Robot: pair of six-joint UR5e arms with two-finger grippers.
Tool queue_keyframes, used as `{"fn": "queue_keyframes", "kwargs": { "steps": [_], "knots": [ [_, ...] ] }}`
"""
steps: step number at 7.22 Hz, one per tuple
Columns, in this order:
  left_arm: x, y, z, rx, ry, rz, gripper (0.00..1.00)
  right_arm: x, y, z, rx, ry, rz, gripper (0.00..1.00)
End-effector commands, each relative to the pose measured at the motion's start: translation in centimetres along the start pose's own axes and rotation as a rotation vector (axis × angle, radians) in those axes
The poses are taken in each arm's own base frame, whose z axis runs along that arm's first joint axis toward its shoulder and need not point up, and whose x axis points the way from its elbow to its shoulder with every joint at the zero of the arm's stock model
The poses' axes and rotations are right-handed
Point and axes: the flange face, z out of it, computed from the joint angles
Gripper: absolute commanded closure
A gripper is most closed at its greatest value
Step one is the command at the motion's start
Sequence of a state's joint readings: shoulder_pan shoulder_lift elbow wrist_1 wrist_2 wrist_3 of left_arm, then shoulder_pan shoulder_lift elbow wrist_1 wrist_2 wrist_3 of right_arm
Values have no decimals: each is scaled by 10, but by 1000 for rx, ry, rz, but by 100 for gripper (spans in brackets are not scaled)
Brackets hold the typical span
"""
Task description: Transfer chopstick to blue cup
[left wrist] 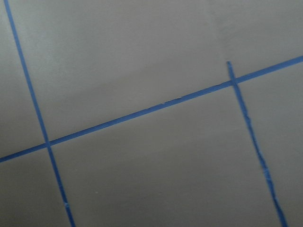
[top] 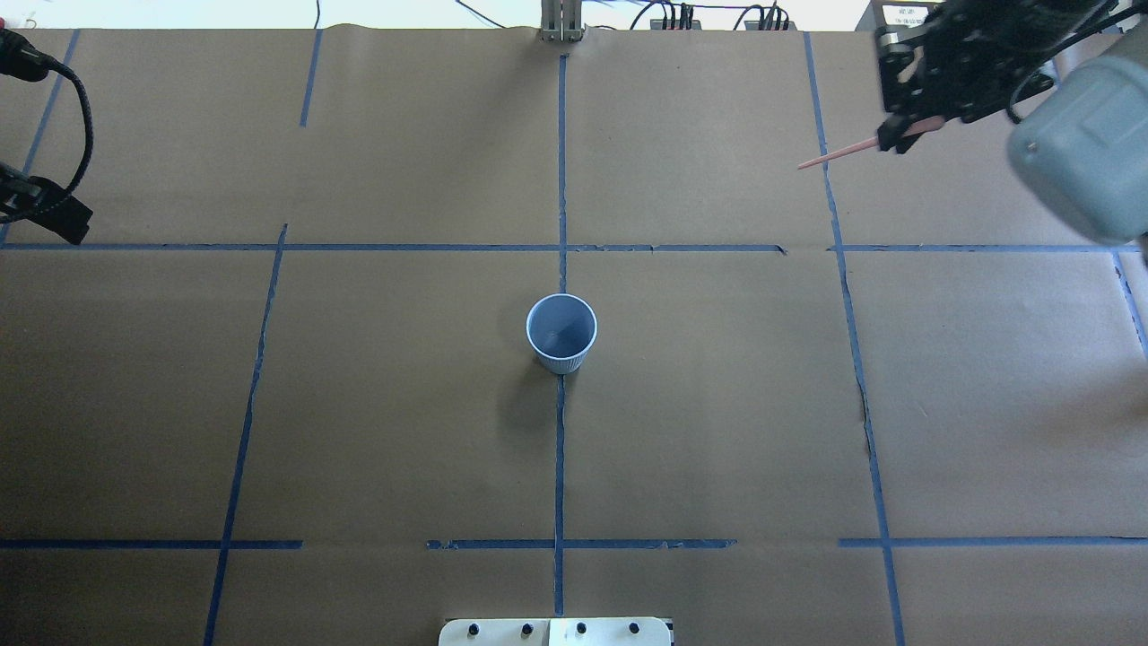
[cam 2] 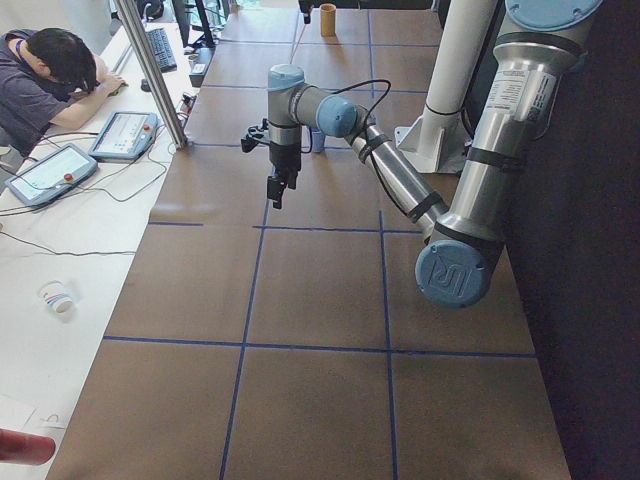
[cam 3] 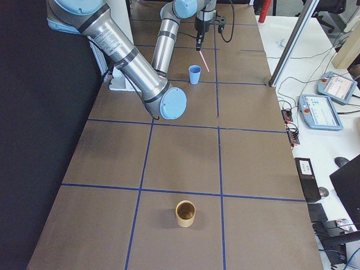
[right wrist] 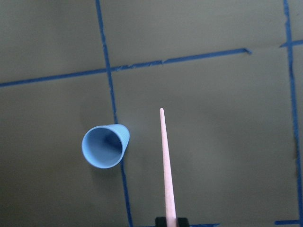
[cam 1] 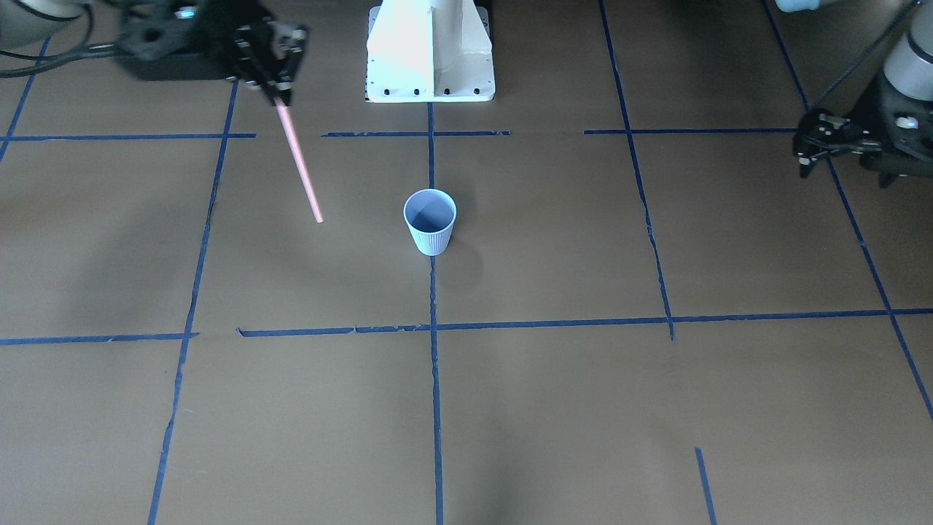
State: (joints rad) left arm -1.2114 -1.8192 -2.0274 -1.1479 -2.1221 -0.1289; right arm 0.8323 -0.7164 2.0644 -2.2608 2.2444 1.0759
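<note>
My right gripper (cam 1: 280,95) pinches the pink chopstick (cam 1: 299,162) at its thick end and holds it in the air above the table (cam 1: 583,408), slanted, with the thin tip lower. The blue cup (cam 1: 430,221) stands upright on a blue tape line (cam 1: 435,379) in the middle of the table, apart from the chopstick. My left gripper (cam 1: 810,154) hangs well apart from the cup. Its fingers are spread.
</note>
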Motion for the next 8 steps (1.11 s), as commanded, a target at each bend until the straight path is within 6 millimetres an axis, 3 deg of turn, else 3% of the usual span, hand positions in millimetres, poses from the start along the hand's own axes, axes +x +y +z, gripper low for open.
{"fn": "queue_keyframes", "kwargs": {
  "steps": [1, 2, 3, 5, 7, 8],
  "knots": [
    [-88, -12, 19, 0, 62, 24, 0, -68, 50, 53, 15, -26, 41, 100],
    [-116, -17, 35, 12, 100, 28, 0, -81, 62, 64, -9, -20, 43, 100],
    [-134, -19, 44, 25, 104, 32, 0, -90, 62, 84, -12, 13, 52, 100],
    [-135, -19, 45, 30, 116, 36, 0, -107, 48, 118, -7, 20, 41, 100],
    [-137, -17, 47, 28, 117, 32, 0, -117, 51, 137, -25, 40, 30, 98],
    [-137, -17, 47, 28, 117, 32, 0, -119, 46, 145, -25, 38, 24, 89]
  ]
}}
